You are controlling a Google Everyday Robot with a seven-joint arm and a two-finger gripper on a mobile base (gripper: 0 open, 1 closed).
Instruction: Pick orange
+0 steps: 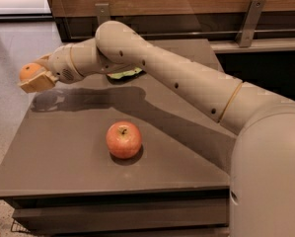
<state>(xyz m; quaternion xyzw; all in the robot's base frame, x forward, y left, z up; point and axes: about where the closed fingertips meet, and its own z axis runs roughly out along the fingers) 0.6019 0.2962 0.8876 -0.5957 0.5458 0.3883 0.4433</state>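
Note:
The orange (29, 71) is a small round orange fruit held between my gripper's fingers at the far left, lifted above the left edge of the table. My gripper (34, 76) is shut on it; one tan finger (38, 82) shows below the fruit. My arm reaches across the table from the right. The red-yellow apple (124, 139) with a stem sits on the table's front middle, well below and to the right of the gripper.
The brown table (63, 152) has its left edge under the gripper and floor beyond it. A green item (123, 74) lies at the table's back, mostly hidden by my arm. A wooden wall panel with metal brackets (248, 21) runs behind.

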